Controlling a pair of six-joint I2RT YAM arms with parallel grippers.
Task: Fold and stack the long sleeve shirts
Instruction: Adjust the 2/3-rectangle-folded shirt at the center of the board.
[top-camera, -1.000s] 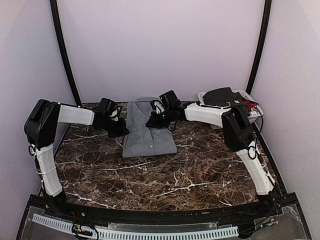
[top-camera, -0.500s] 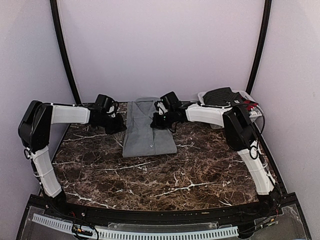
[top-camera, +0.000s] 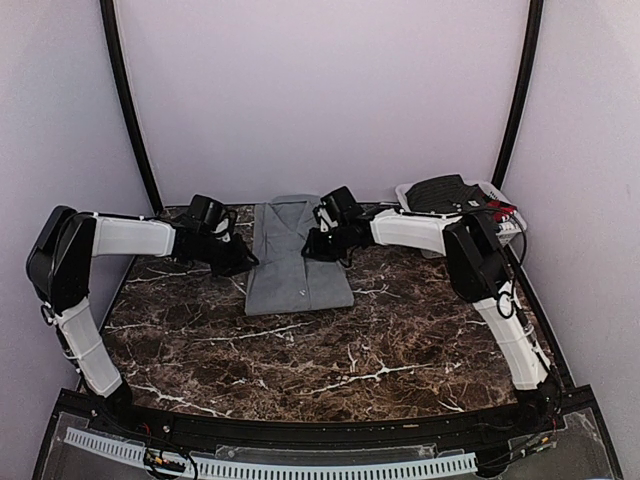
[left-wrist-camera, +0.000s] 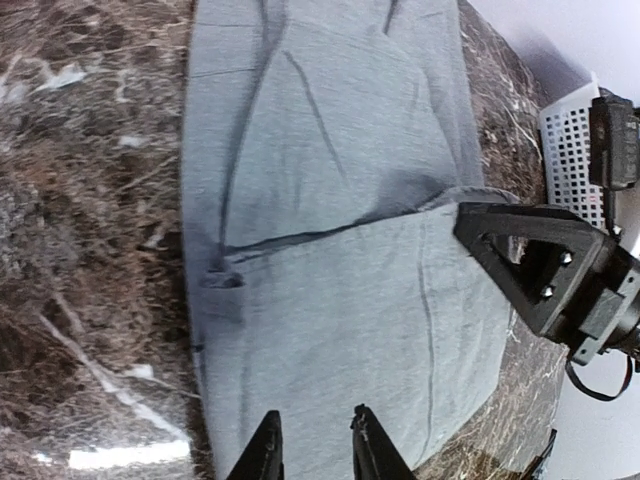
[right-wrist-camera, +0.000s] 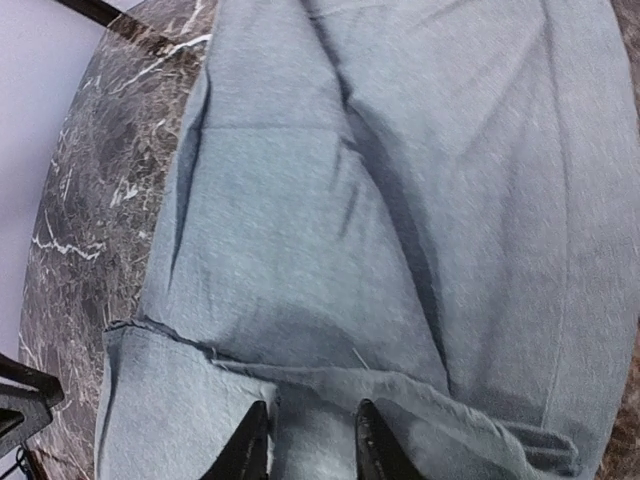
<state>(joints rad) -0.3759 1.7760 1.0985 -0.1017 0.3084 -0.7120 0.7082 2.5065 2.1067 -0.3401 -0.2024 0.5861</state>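
A plain grey long sleeve shirt (top-camera: 298, 262) lies folded into a narrow rectangle at the back middle of the marble table, collar toward the far wall. My left gripper (top-camera: 241, 259) is low at the shirt's left edge. In the left wrist view its fingers (left-wrist-camera: 267, 455) stand apart over the grey cloth (left-wrist-camera: 340, 250), holding nothing. My right gripper (top-camera: 309, 246) rests over the shirt's right half. In the right wrist view it (right-wrist-camera: 308, 447) is open, with its fingertips (right-wrist-camera: 372, 445) at a folded seam of the cloth (right-wrist-camera: 400, 180).
A white mesh basket (top-camera: 497, 199) holding a dark garment (top-camera: 441, 190) stands at the back right corner, and it also shows in the left wrist view (left-wrist-camera: 568, 140). Brown marble table top (top-camera: 330, 350) stretches in front of the shirt. Walls close in on three sides.
My left arm's elbow has swung out to the left; its gripper drew back slightly, then returned to the shirt's left edge. The right gripper shifted a little. The shirt has not moved.
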